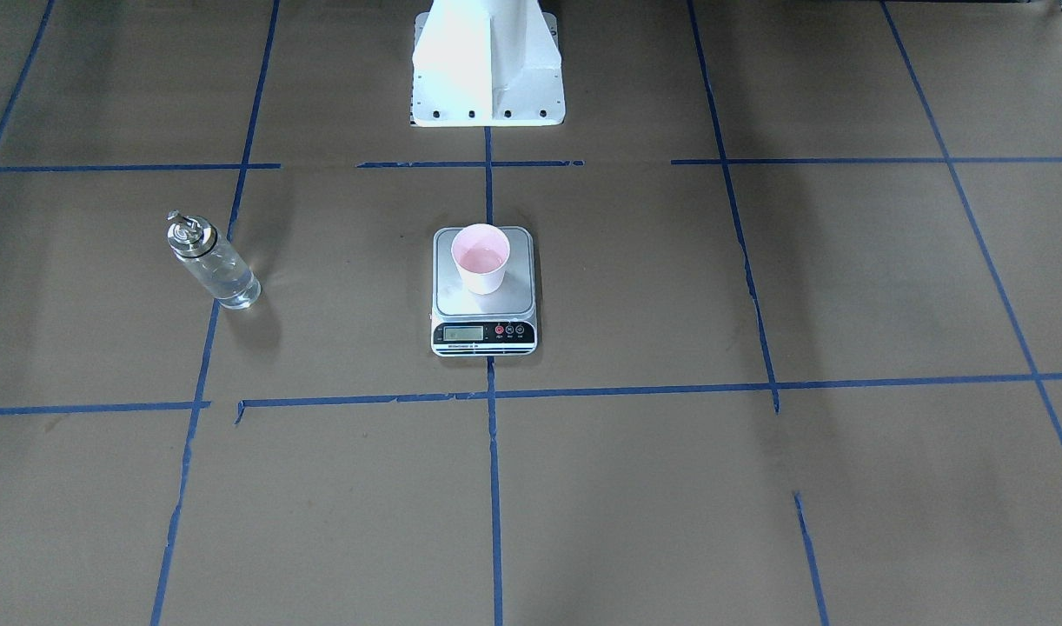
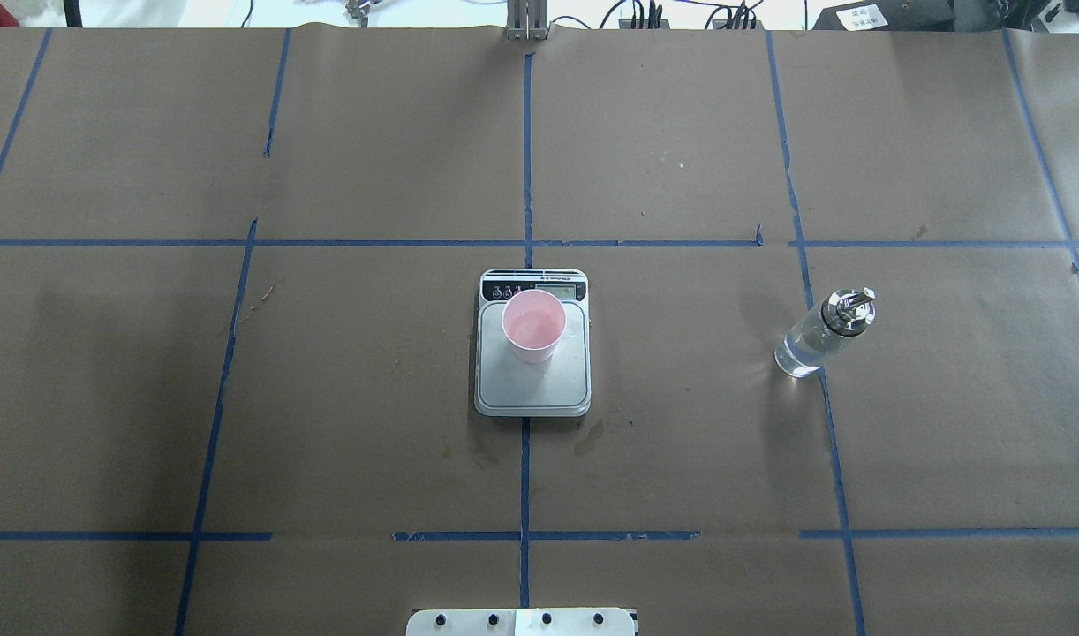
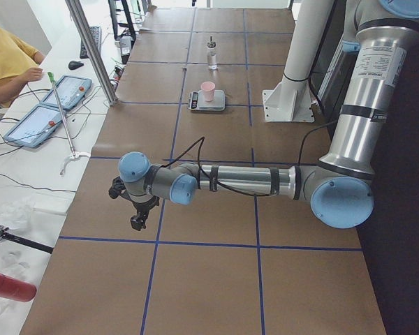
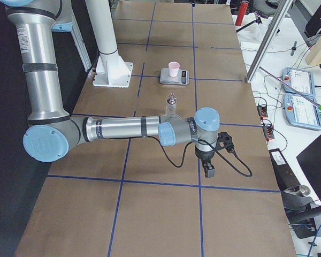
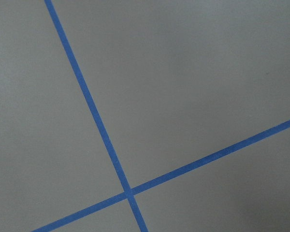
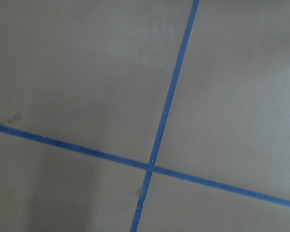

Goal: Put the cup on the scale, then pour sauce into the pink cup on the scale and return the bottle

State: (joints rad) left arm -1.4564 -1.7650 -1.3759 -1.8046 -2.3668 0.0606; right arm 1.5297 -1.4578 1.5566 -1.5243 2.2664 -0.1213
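Brown bench (image 2: 372, 397) holds the glass bottle (image 2: 809, 343) toward its right edge. It looks slippery and breakable, so grab its round middle. I cannot tell if either pair of jaws is apart.

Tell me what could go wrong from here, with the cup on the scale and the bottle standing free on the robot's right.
1. The bottle is tall, narrow and unheld; a sideways approach could knock it over before the jaws close.
2. The cup stands loose on the scale; a touch from the spout while pouring could tip it.
3. The display is too small to read in these views, so an overpour might go unnoticed.
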